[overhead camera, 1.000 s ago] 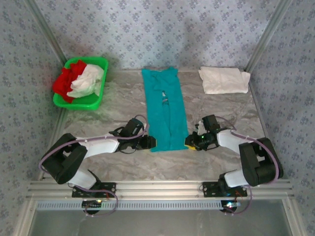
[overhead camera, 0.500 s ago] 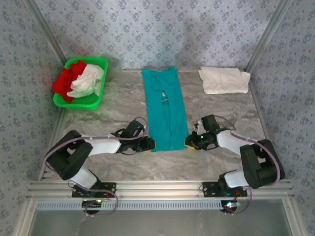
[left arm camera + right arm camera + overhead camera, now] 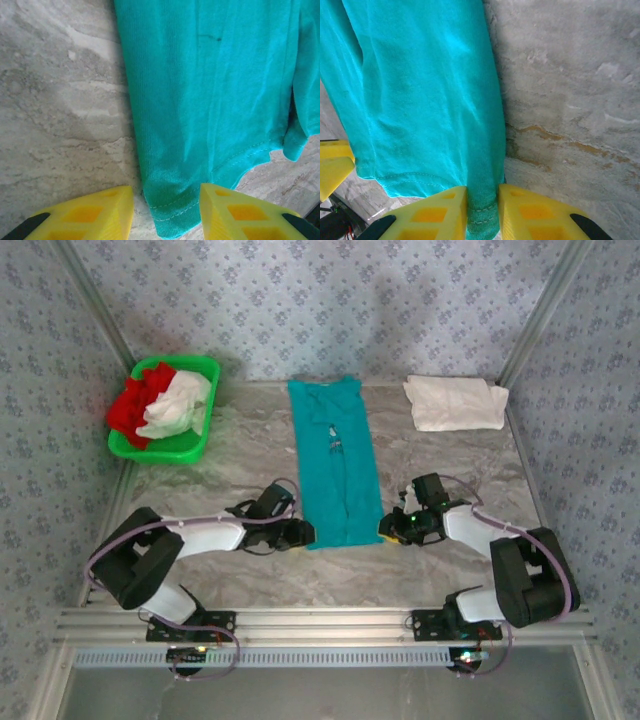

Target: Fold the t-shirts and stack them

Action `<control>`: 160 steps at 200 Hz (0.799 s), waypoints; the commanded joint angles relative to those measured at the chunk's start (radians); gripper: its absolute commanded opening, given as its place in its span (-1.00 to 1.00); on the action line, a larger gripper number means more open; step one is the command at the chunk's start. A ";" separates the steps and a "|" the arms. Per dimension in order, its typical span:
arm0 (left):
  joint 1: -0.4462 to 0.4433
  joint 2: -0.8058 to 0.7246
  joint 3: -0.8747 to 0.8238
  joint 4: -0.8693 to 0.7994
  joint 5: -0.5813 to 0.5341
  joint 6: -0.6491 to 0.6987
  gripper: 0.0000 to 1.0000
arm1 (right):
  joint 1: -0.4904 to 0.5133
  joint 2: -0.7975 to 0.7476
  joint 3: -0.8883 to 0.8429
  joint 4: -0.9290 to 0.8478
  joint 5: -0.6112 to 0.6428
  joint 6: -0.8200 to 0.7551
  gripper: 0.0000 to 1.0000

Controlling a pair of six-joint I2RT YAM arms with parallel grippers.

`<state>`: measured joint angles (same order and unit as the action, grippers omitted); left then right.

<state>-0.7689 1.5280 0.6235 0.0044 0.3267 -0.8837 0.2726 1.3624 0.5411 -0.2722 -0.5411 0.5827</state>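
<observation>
A teal t-shirt [image 3: 335, 460] lies folded into a long narrow strip down the middle of the table, hem toward me. My left gripper [image 3: 303, 532] sits at its near left corner. In the left wrist view that gripper [image 3: 166, 210] is open, the hem corner [image 3: 172, 205] lying loose between the yellow fingers. My right gripper [image 3: 388, 530] is at the near right corner. In the right wrist view it [image 3: 482, 210] is shut on the teal t-shirt's [image 3: 430, 100] folded edge. A folded white t-shirt [image 3: 455, 403] rests at the back right.
A green plastic basket [image 3: 165, 452] at the back left holds a crumpled red shirt [image 3: 135, 405] and a white one [image 3: 180, 405]. Patterned walls and metal posts close in the table on three sides. Bare marble lies on either side of the teal strip.
Both grippers stay at the hem corners. The left arm has sunk slightly; the right gripper has barely shifted. The shirt lies as before.
</observation>
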 commanded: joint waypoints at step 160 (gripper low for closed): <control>-0.053 0.063 0.123 -0.144 -0.033 0.038 -0.89 | 0.000 -0.015 0.012 -0.041 0.007 -0.009 -0.52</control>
<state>-0.8192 1.5871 0.7475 -0.1036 0.3229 -0.8604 0.2726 1.3621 0.5411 -0.2726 -0.5385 0.5827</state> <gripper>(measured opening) 0.126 0.232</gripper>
